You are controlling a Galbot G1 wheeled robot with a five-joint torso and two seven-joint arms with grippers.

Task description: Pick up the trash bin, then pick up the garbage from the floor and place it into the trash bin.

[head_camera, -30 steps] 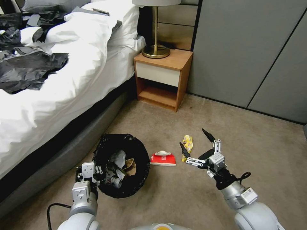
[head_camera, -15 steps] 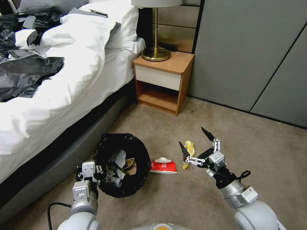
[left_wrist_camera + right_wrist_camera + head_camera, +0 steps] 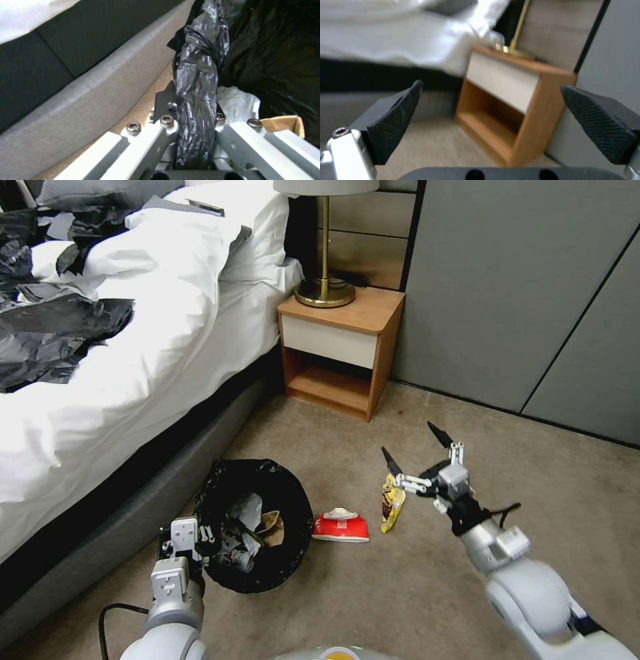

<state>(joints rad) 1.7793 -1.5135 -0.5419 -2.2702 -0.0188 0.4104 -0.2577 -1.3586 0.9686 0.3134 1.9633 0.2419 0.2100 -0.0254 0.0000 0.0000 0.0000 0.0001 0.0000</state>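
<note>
right gripper (image 3: 415, 445) spread wide, raised above the yellow wrapper (image 3: 391, 501); left gripper (image 3: 193, 545) clamps the trash bin (image 3: 293, 493) rim.

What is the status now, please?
Left pincer shut on trash bin rim. Right pincer open above yellow wrapper. Red packet on floor. Nothing in the way.

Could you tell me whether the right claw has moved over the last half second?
Yes. The right claw, open, has shifted away from the robot toward the nightstand, so the yellow snack wrapper now lies nearer the robot than its fingertips.
</note>
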